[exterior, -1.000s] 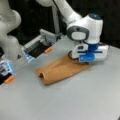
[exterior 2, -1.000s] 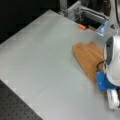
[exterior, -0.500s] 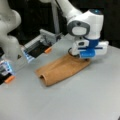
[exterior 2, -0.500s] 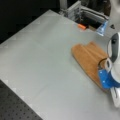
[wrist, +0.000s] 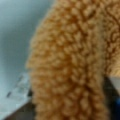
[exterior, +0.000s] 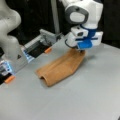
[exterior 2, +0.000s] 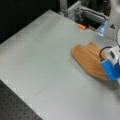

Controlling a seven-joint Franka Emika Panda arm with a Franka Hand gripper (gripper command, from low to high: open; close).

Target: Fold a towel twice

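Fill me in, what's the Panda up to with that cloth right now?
The gripper is lifting one end of the towel, the end toward a front view's top right. The rest of the towel lies on the grey table as a long narrow strip, so it looks folded over already; the end toward a front view's bottom left shows a rolled lip. In the wrist view the terry pile fills most of the frame, right up against the fingers. The jaws are clamped on the cloth.
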